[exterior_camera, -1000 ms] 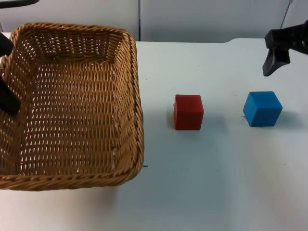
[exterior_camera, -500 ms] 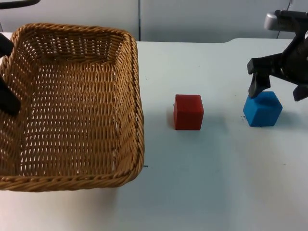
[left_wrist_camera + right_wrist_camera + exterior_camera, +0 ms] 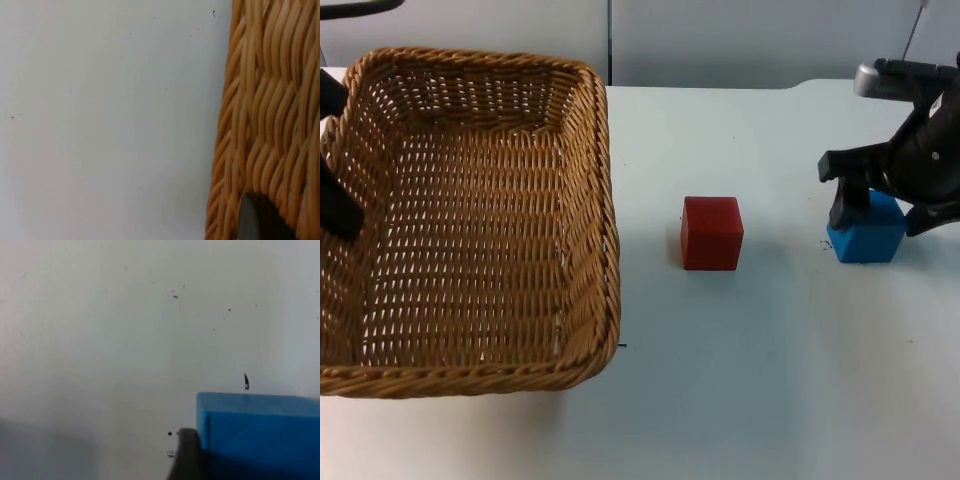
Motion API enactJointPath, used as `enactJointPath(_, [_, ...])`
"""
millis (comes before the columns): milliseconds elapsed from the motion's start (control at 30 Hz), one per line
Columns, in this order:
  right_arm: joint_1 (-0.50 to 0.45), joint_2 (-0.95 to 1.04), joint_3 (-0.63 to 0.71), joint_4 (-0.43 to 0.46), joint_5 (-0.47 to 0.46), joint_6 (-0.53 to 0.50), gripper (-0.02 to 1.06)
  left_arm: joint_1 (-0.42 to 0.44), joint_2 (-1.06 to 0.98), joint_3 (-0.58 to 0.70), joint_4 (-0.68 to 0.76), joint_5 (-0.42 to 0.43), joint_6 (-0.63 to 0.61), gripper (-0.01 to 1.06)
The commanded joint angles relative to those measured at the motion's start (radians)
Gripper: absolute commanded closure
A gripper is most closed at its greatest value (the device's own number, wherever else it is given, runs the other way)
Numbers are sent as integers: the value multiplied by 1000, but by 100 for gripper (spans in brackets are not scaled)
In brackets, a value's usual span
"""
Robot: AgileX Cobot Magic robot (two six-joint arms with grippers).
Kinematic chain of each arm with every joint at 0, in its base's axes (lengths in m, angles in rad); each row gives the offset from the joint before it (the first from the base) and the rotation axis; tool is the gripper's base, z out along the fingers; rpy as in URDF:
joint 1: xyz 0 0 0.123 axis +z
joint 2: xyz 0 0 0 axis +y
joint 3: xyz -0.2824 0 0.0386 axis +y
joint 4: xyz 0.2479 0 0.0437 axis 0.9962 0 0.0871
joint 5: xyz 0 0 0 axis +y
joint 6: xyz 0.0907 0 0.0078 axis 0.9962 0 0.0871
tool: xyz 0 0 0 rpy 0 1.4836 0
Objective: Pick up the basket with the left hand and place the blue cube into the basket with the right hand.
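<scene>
Straddling the blue cube [image 3: 868, 232] half open, the right tool [image 3: 885, 212] risks nudging it aside off-centre while the left tool [image 3: 332, 180] grips the basket [image 3: 470, 210].

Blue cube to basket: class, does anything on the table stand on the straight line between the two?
Yes. The red cube stands on the table between the blue cube, which the right claw straddles, and the basket, which the left claw holds by its far side.
</scene>
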Motion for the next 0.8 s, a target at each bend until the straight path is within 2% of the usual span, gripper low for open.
enactJointPath(0, [4, -2, -9, 5, -22, 3, 47, 3, -3, -11, -34, 19, 10, 105])
enactJointPath(100, [4, -2, -9, 7, -33, 3, 71, 3, -3, -11, -36, 21, 10, 105])
enactJointPath(133, [4, -2, -9, 7, -33, 3, 71, 3, -3, -11, -36, 21, 10, 105])
enactJointPath(167, [4, -2, -9, 7, -32, 3, 84, 3, -3, -11, -36, 23, 11, 105])
enactJointPath(200, [4, -2, -9, 7, -32, 3, 93, 3, -3, -11, -36, 23, 11, 105])
enactJointPath(267, [4, -2, -9, 7, -32, 3, 105, 3, -3, -11, -36, 23, 11, 105])
enactJointPath(567, [4, -53, -9, 7, 12, -27, 105, 3, -3, -11, -36, 25, 11, 105])
enactJointPath(767, [42, -220, -9, -2, 78, -42, 105, 3, -3, -11, -36, 31, 11, 105])
